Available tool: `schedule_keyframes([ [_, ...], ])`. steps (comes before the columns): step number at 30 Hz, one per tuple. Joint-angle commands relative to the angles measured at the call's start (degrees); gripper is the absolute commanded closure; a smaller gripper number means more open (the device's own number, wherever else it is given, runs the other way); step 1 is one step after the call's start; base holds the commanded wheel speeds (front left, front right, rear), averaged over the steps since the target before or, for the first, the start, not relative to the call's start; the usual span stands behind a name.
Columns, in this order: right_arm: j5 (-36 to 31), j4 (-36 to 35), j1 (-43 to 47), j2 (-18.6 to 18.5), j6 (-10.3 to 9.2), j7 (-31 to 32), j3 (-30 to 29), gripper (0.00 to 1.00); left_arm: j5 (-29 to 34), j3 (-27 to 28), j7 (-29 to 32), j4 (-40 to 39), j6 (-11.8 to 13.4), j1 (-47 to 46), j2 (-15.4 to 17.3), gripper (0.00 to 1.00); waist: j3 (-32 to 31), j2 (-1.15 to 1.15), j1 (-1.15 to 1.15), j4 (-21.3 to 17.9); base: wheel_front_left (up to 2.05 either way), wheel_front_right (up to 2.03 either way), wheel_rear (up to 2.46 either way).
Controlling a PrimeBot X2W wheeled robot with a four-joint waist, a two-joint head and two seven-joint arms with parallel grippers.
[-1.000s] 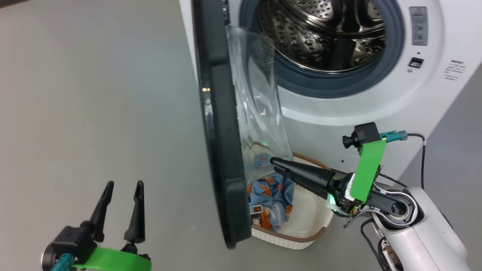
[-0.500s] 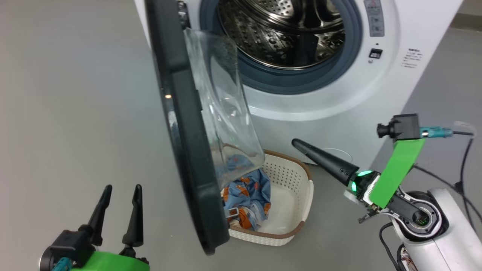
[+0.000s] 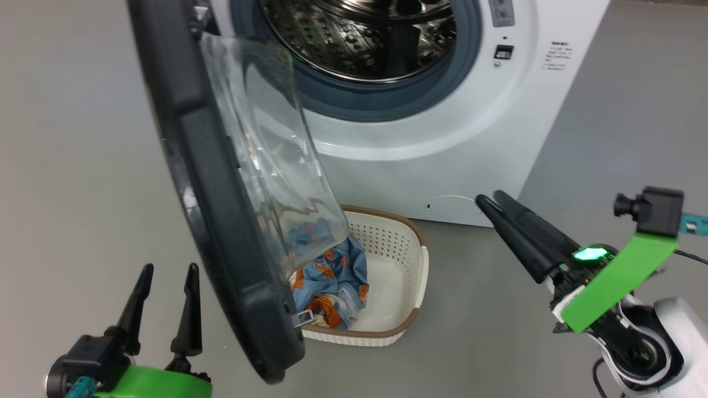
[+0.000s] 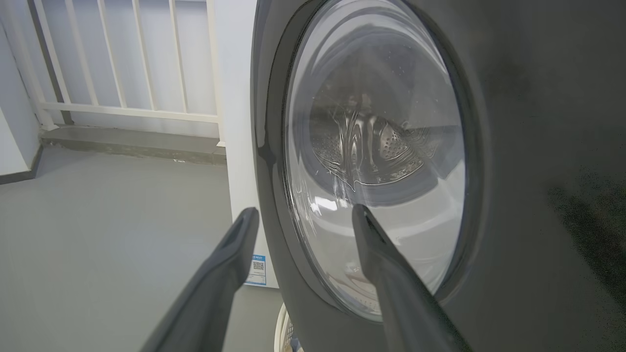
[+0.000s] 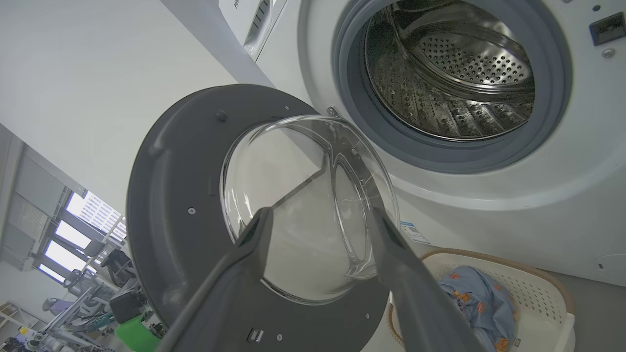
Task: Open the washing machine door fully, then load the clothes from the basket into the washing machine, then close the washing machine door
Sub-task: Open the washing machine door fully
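The washing machine point(image 3: 442, 155) stands with its steel drum point(image 3: 359, 38) exposed. Its door point(image 3: 210, 210) swings out towards me, edge-on, the clear glass bowl point(image 3: 265, 155) bulging right. Under the door's lower edge, the cream basket point(image 3: 395, 243) on the floor holds blue and orange clothes point(image 3: 332, 276). My left gripper point(image 3: 170, 271) is open, left of the door; in the left wrist view the gripper point(image 4: 304, 211) faces the door's outer face point(image 4: 538, 146). My right gripper point(image 3: 490, 197) hangs open and empty right of the basket, pointing at the door's inner face point(image 5: 171, 220).
Grey floor spreads on both sides of the machine. A white railing point(image 4: 122, 102) runs along the far wall beyond the machine. A blue sticker point(image 4: 256, 269) marks the machine's side. A dark cable point(image 3: 691, 254) trails by my right arm.
The head camera has swung, shifting the whole scene left and up. My right gripper has drawn back from the glass bowl over the basket to the basket's right. The left gripper has moved closer to the door.
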Motion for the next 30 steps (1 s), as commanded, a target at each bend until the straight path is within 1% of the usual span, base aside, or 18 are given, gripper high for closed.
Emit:
schedule_keyframes([
  [1, -1.56, -1.71, 0.72, -1.24, 0.10, -1.88, 1.27, 0.00, 0.47, 2.18, -0.47, -1.73, -0.18, -1.42, 1.04, 0.00, 0.91, 0.00, 0.00, -1.30, 0.00, 0.00, 0.00],
  [4, -5.61, -0.51, 1.84, -3.39, 0.10, -8.19, 2.60, 0.00, 0.60, 2.49, -0.47, -2.03, -0.18, -1.49, 1.08, 0.00, 1.35, 0.00, 0.00, -1.99, 0.00, 0.00, 0.00],
  [5, -9.25, 0.88, 2.41, -4.72, 0.10, -12.76, 3.10, 0.00, 0.70, 2.54, -0.47, -2.18, -0.18, -1.51, 1.17, 0.00, 1.62, 0.00, 0.00, -2.38, 0.00, 0.00, 0.00],
  [6, -10.99, 1.71, 2.74, -5.23, 0.10, -14.97, 3.42, 0.00, 0.77, 2.52, -0.47, -2.24, -0.18, -1.52, 1.18, 0.00, 1.70, 0.00, 0.00, -2.51, 0.00, 0.00, 0.00],
  [10, -15.97, 5.35, 4.16, -6.02, 0.10, -23.61, 3.06, 0.00, 0.98, 2.63, -0.47, -2.55, -0.18, -1.38, 1.14, 0.00, 2.00, 0.00, 0.00, -3.06, 0.00, 0.00, 0.00],
  [12, -17.95, 7.15, 4.92, -5.95, 0.10, -26.47, 2.50, 0.00, 1.05, 2.70, -0.47, -2.72, -0.18, -1.25, 1.08, 0.00, 2.09, 0.00, 0.00, -3.33, 0.00, 0.00, 0.00],
  [15, -21.07, 9.24, 6.07, -5.33, 0.10, -28.39, 1.59, 0.00, 1.11, 2.95, -0.47, -2.91, -0.18, -1.06, 0.99, 0.00, 2.10, 0.00, 0.00, -3.74, 0.00, 0.00, 0.00],
  [20, -26.76, 12.32, 7.41, -3.95, 0.10, -29.19, 0.48, 0.00, 1.07, 3.43, -0.47, -3.19, -0.18, -0.83, 0.88, 0.00, 2.05, 0.00, 0.00, -4.25, 0.00, 0.00, 0.00],
  [22, -28.64, 12.92, 7.66, -2.55, 0.10, -29.23, -1.06, 0.00, 1.07, 3.54, -0.47, -3.25, -0.18, -0.82, 0.88, 0.00, 2.10, 0.00, 0.00, -4.41, 0.00, 0.00, 0.00],
  [24, -29.69, 13.52, 8.20, -1.09, 0.10, -29.25, -2.14, 0.00, 1.08, 3.58, -0.47, -3.30, -0.18, -0.88, 0.86, 0.00, 2.18, 0.00, 0.00, -4.50, 0.00, 0.00, 0.00],
  [30, -33.85, 14.64, 8.47, -0.08, 0.10, -29.26, -3.50, 0.00, 1.04, 3.33, -0.47, -3.35, -0.18, -0.88, 0.69, 0.00, 2.26, 0.00, 0.00, -4.43, 0.00, 0.00, 0.00],
])
